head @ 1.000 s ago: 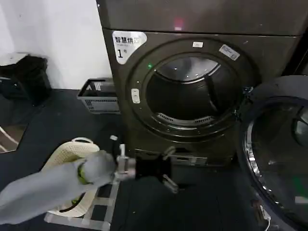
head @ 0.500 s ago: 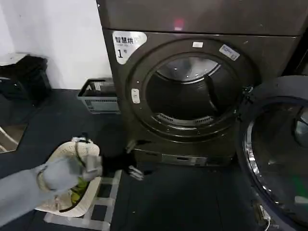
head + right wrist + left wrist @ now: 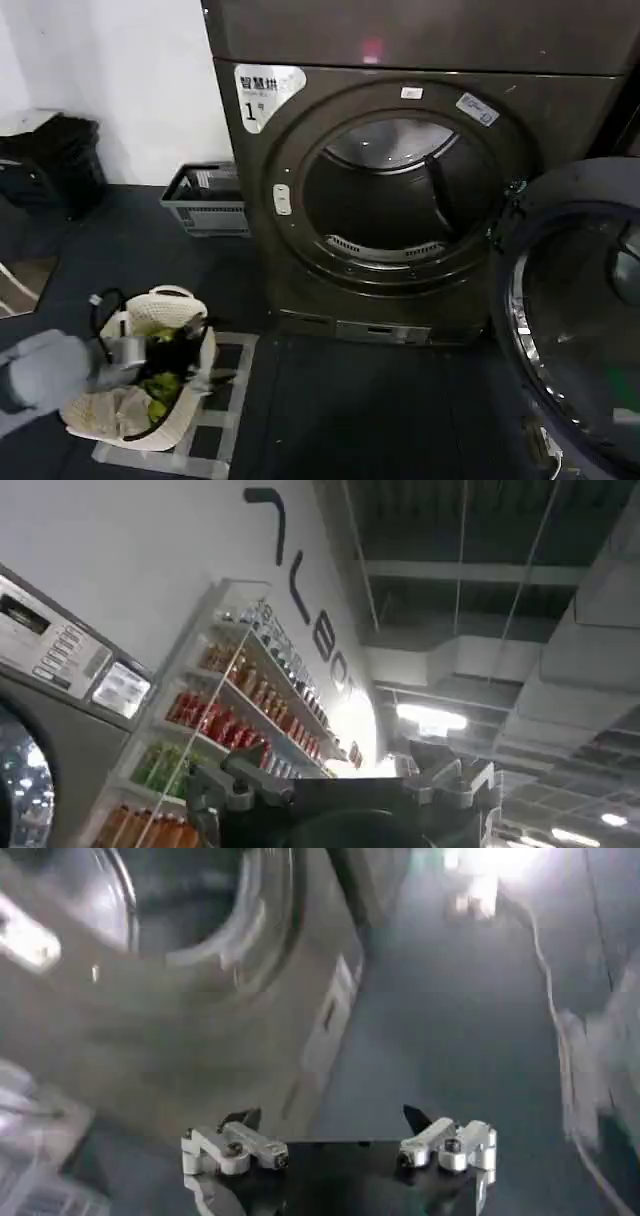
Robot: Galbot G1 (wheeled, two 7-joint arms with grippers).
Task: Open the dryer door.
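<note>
The dryer door (image 3: pixel 580 320) hangs wide open, swung out to the right, chrome ring and dark glass facing me. The bronze-grey dryer (image 3: pixel 300 270) with the "1" sticker shows its bare drum opening (image 3: pixel 390 195). My left gripper (image 3: pixel 200 358) is low at the left, over the laundry basket and well away from the door. In the left wrist view, the left gripper (image 3: pixel 330 1120) is open with nothing between its fingers, and the dryer's front (image 3: pixel 200 1018) lies beyond it. My right gripper (image 3: pixel 340 770) is open and empty, pointing up toward the ceiling.
A cream laundry basket (image 3: pixel 95 410) with clothes sits on a white floor frame at the lower left. A grey crate (image 3: pixel 205 195) stands by the wall beside the dryer, a black bag (image 3: pixel 60 155) farther left. Shelves of bottles (image 3: pixel 230 710) line a wall.
My left arm has pulled back from in front of the dryer's base, down and to the left, ending over the basket. The door has stayed open.
</note>
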